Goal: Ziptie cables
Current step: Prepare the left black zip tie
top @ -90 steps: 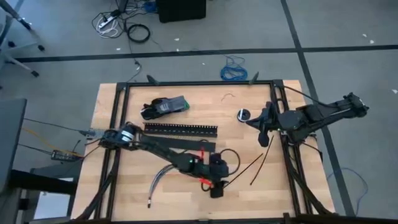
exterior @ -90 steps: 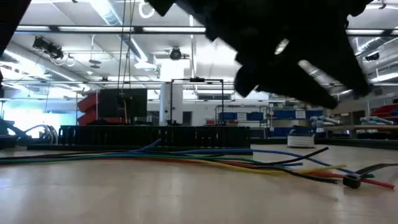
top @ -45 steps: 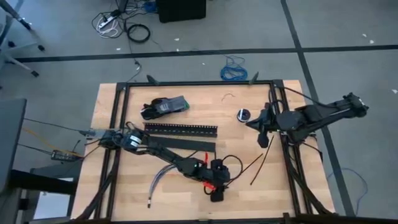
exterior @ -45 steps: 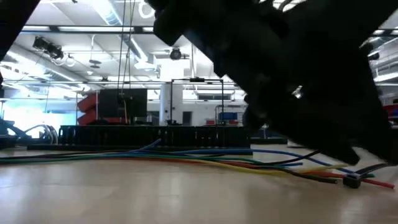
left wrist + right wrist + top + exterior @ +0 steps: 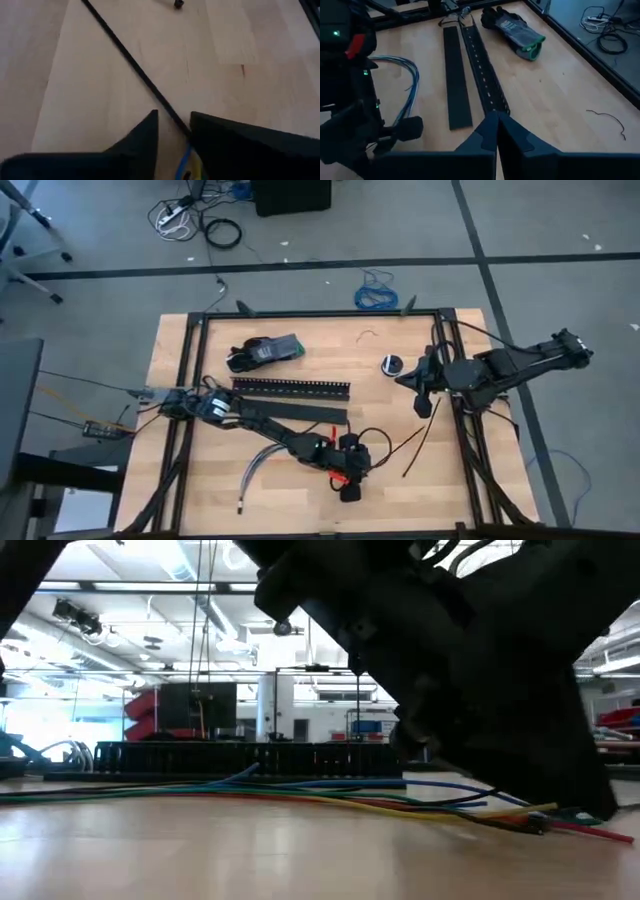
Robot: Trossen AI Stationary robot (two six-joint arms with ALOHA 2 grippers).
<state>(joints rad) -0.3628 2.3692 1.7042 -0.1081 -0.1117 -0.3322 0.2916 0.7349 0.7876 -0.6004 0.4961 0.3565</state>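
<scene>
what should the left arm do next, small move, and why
Probably ease the left gripper down a touch and close. In its wrist view the ziptie runs straight into the gap between its open fingers, with the cables just below. The right gripper waits at the table's right edge, fingers shut.

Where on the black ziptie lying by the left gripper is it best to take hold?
Grip the ziptie on its plain strip, from straight above, with one finger on each side. It lies flat and straight on the table and is too thin to take endwise.
</scene>
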